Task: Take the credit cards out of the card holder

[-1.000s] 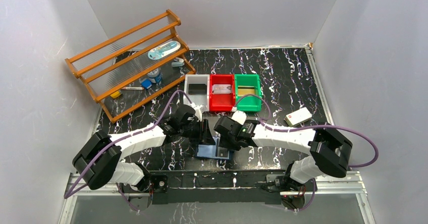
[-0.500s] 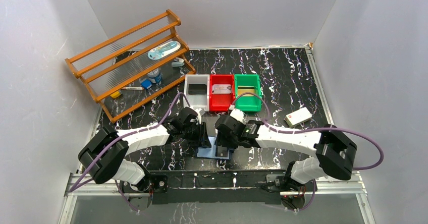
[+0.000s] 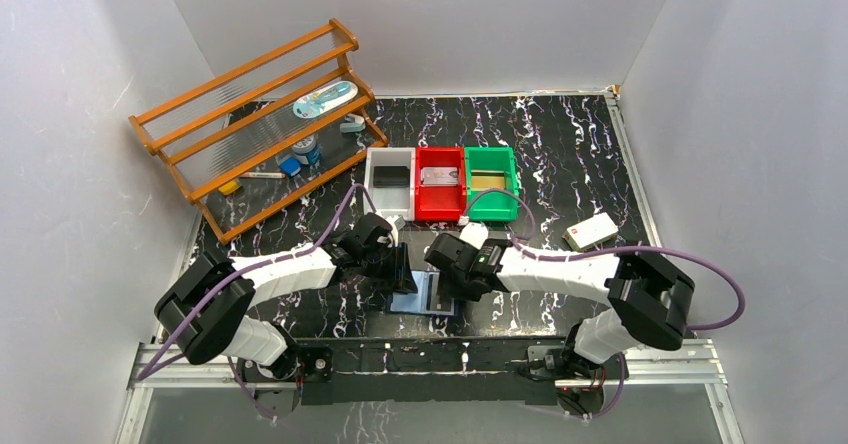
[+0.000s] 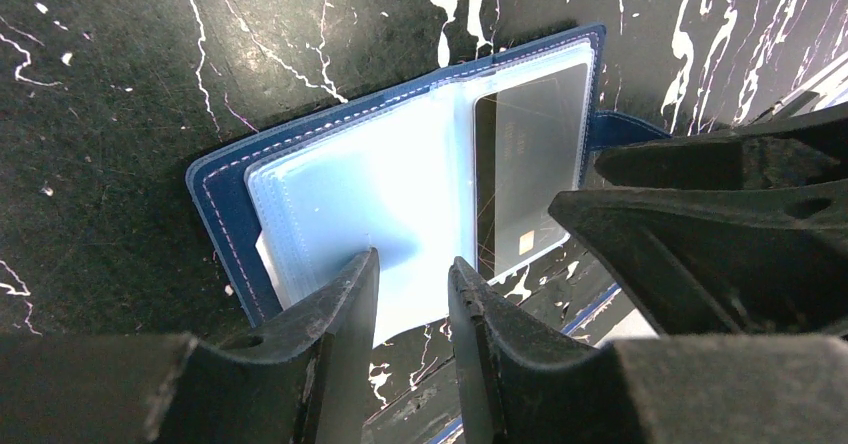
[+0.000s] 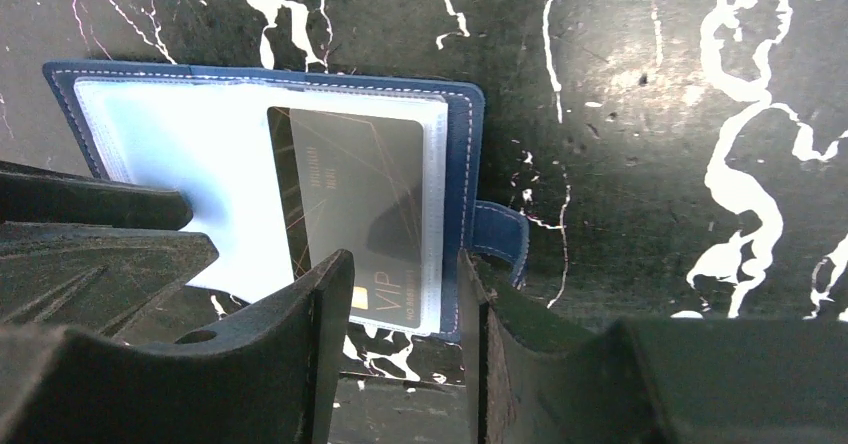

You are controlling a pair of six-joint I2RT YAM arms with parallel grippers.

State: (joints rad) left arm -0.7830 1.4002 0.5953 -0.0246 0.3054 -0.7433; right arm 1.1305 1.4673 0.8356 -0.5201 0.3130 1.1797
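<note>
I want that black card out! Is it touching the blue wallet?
Touching. The right wrist view shows the black card tucked inside the clear pocket of the card holder, flat against it.

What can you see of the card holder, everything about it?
The card holder lies open and flat on the black marbled table, near its front edge. It is a bifold, dark navy outside with pale stitching and a strap tab; inside are clear, light-blue plastic sleeves. One sleeve holds a dark card with a gold chip. The left gripper and right gripper stand open over its edge; contact is unclear.
</note>
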